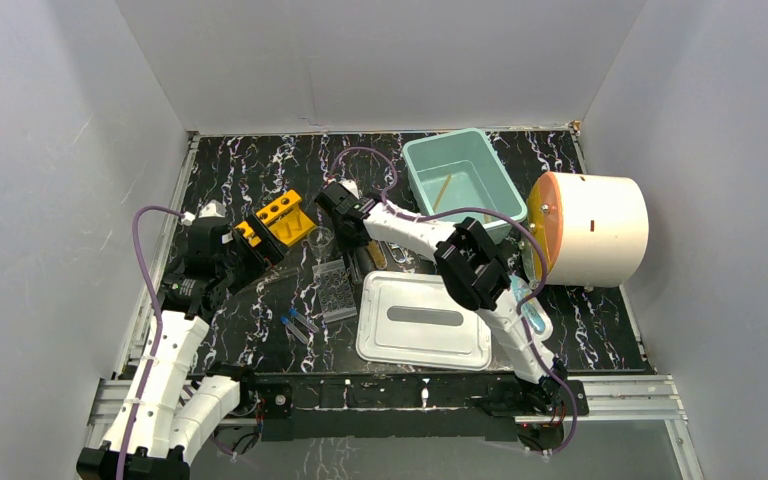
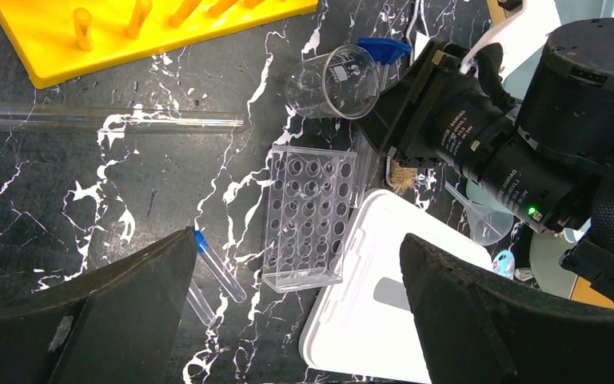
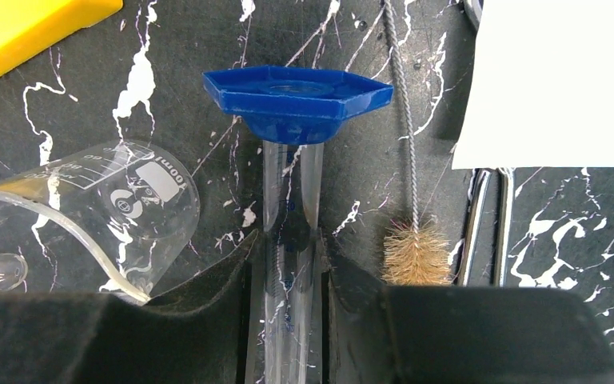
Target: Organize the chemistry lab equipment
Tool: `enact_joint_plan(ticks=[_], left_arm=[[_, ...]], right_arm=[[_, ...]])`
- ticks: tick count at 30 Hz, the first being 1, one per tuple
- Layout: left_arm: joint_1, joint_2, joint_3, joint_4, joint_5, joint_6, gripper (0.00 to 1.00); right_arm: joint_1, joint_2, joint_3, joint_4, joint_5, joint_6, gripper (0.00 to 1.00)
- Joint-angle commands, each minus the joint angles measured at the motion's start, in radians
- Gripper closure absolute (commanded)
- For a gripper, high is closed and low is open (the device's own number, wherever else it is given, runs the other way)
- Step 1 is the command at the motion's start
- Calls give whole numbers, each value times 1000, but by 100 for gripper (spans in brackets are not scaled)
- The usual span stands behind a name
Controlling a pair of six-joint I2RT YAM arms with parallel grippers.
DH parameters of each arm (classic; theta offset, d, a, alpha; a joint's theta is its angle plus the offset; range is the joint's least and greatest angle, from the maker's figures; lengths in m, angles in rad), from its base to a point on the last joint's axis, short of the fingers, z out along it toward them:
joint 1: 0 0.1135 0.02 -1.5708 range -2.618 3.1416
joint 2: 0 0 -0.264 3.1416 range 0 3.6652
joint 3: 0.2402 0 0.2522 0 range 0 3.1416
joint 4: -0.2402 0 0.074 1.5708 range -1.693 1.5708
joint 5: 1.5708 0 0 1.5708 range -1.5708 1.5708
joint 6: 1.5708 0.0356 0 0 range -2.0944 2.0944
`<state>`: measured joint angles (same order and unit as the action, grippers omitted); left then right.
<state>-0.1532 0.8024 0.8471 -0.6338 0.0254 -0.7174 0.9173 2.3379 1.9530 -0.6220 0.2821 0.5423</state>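
From above: a black marbled table [image 1: 250,170] with two white arms reaching over it, and most of the chemistry lab equipment lying loose between them. A yellow-orange rack [image 1: 282,220] sits left of centre; a clear well plate [image 1: 335,290] lies nearer the arms, with two blue-capped tubes [image 1: 300,325] just beside it. A white lid [image 1: 425,320] lies flat to the right; a teal bin [image 1: 445,138] stands at the back, holding what looks like one thin stick and little else.

From the left arm's camera: the left gripper [image 2: 296,320] hangs beside the rack, fingers spread wide, nothing between them. A long glass tube [image 2: 104,120] lies just below the rack, which has nothing standing in it; a clear beaker [image 2: 332,80] lies tipped on its side.

From the right arm's camera: the right gripper [image 3: 286,240] pinches a clear measuring cylinder [image 3: 288,184], a finger pressed against each side of the glass; its blue hexagonal foot [image 3: 296,100] points away. The beaker lies just to the left; a bristle brush [image 3: 412,256] lies just to the right, and beyond it are thin metal arms [image 3: 488,224], possibly the forceps.

By my reading the sorting has barely begun: one piece is gripped; the tubes, beaker, brush and well plate all wait on the table.
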Motion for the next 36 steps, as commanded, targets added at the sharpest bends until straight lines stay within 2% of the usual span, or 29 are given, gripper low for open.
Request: enact_joint_plan(ticks=[1, 11, 20, 27, 33, 36], left_arm=[[-3, -12, 43, -15, -12, 9, 2], [-3, -17, 52, -24, -12, 4, 2], [-3, -26, 70, -30, -12, -4, 2], [-3, -11, 100, -18, 47, 6, 2], [-3, 8, 122, -23, 63, -18, 2], [-3, 19, 117, 0, 64, -43, 2]], right_arm=[[5, 6, 57, -25, 28, -26, 75], [1, -140, 101, 73, 13, -85, 76], [-56, -353, 70, 140, 12, -188, 77], [-189, -549, -9, 131, 1, -295, 76], [-356, -616, -51, 46, -27, -382, 75], [-424, -634, -122, 54, -71, -420, 75]])
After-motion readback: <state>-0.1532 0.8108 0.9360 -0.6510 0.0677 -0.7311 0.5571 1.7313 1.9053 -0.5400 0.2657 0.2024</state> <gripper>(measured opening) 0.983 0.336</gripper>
